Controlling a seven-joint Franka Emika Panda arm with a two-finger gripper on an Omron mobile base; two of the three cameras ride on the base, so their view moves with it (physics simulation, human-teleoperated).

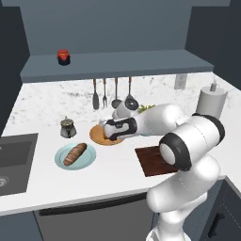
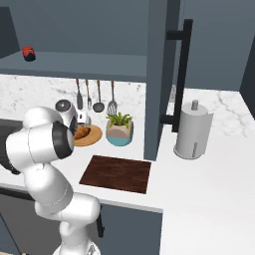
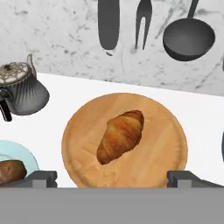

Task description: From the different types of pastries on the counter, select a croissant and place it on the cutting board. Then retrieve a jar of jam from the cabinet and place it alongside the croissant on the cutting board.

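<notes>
The small golden-brown croissant point(image 3: 121, 135) lies in the middle of a round tan plate point(image 3: 166, 131) on the white marble counter point(image 1: 117, 169). My gripper point(image 3: 112, 178) hovers just short of it and above it, open, with its fingertips point(image 3: 41, 177) spread wider than the pastry and nothing between them. In the left base view the gripper point(image 1: 105, 131) covers part of the plate point(image 1: 100, 137). A longer baguette-like loaf point(image 1: 75, 154) rests on a light blue plate. The dark reddish cutting board point(image 2: 117, 173) lies bare to the right. The red jar of jam point(image 1: 63, 57) stands on the blue-grey cabinet shelf point(image 1: 141, 63).
A grey metallic lidded pot point(image 1: 68, 127) stands left of the tan plate. Dark utensils point(image 1: 113, 94) hang on the wall behind it. A potted plant point(image 2: 119, 129) and a paper towel roll point(image 2: 191, 132) stand to the right. A sink point(image 1: 14, 160) is at far left.
</notes>
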